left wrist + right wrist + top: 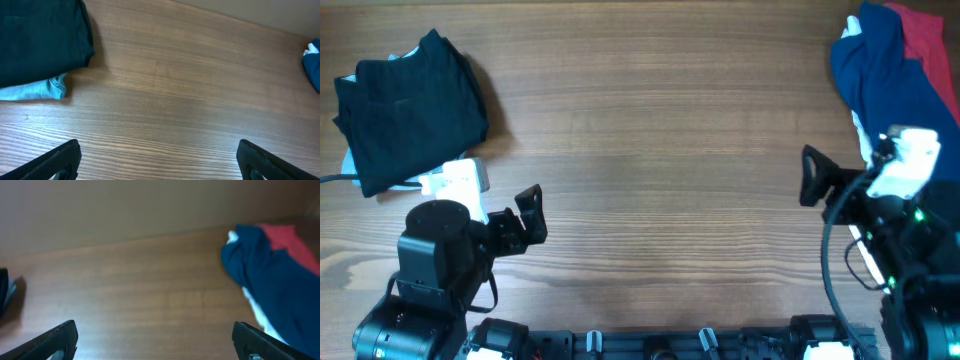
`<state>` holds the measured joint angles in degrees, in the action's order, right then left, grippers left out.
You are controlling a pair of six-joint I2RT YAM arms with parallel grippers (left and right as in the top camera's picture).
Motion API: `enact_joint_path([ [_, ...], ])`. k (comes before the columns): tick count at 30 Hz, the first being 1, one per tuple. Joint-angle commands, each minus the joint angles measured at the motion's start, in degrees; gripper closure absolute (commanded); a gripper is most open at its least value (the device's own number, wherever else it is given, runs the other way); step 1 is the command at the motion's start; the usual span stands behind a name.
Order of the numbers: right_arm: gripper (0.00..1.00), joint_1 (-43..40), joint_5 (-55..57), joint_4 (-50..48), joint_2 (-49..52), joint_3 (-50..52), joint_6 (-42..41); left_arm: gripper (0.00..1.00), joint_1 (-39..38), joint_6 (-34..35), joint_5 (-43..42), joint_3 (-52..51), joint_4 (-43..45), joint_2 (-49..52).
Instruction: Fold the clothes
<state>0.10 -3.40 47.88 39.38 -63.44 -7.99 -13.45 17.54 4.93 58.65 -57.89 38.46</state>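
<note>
Unfolded navy garment heaped far-right corner w/ red one, ahead-right of R gripper, the nearer arm. L gripper by folded black stack. Both jaws apart, empty.

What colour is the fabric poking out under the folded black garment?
Light blue, denim-like fabric, beneath the black garment; clearest in the left wrist view.

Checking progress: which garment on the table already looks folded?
The black garment at the far left, a neat squarish bundle lying on light-blue denim; the navy garment and the red garment at right lie crumpled.
</note>
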Motion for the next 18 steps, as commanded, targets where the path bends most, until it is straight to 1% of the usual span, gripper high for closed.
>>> enact_joint_path([
  [1,0.00,-2.3,-2.9,-3.1,-4.3,2.9,2.1,0.00,-0.2,0.9,1.1,-0.6,0.0,0.1],
  [5,0.00,-4.3,-6.2,-10.4,-10.1,10.8,2.0,0.00,-0.2,0.9,1.1,-0.6,0.0,0.1],
  [13,0.00,-5.3,-12.9,-30.7,-23.2,34.0,1.8,0.00,-0.2,0.9,1.1,-0.6,0.0,0.1],
  [18,0.00,-5.3,-13.6,-37.3,-29.3,43.3,1.4,0.00,-0.2,0.9,1.1,-0.6,0.0,0.1],
])
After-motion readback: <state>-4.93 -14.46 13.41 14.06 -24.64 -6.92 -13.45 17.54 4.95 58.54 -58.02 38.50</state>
